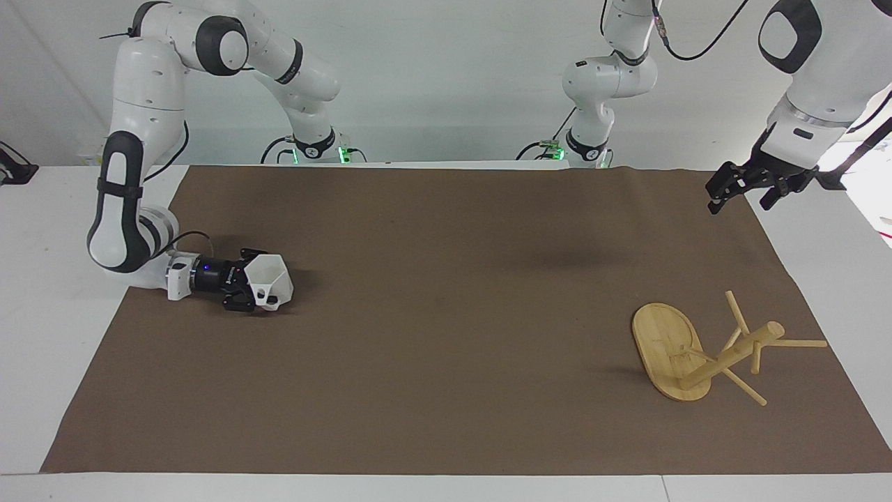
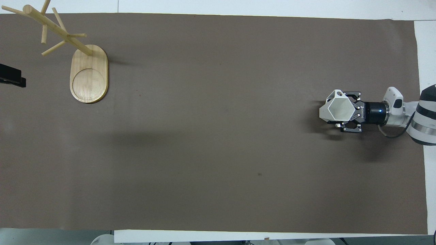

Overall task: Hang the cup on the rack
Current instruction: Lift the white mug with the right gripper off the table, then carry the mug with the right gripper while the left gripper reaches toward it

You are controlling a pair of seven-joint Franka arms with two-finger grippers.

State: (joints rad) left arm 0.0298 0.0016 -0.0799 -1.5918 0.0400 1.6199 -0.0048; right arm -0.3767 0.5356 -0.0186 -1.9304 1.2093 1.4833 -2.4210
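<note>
The white faceted cup (image 1: 270, 277) is held in my right gripper (image 1: 259, 291), which is shut on it low over the brown mat at the right arm's end, rim facing up. It also shows in the overhead view (image 2: 335, 109), with the right gripper (image 2: 341, 115) around it. The bamboo rack (image 1: 732, 352) stands on its oval base (image 1: 662, 341) at the left arm's end, pegs bare; the overhead view shows the rack (image 2: 56, 30) and base (image 2: 89, 80). My left gripper (image 1: 742, 189) hangs open and empty in the air over the mat's edge, nearer the robots than the rack.
The brown mat (image 1: 446, 335) covers most of the white table (image 1: 42, 348). Only the left gripper's tip (image 2: 12, 76) shows at the overhead view's edge, beside the rack's base.
</note>
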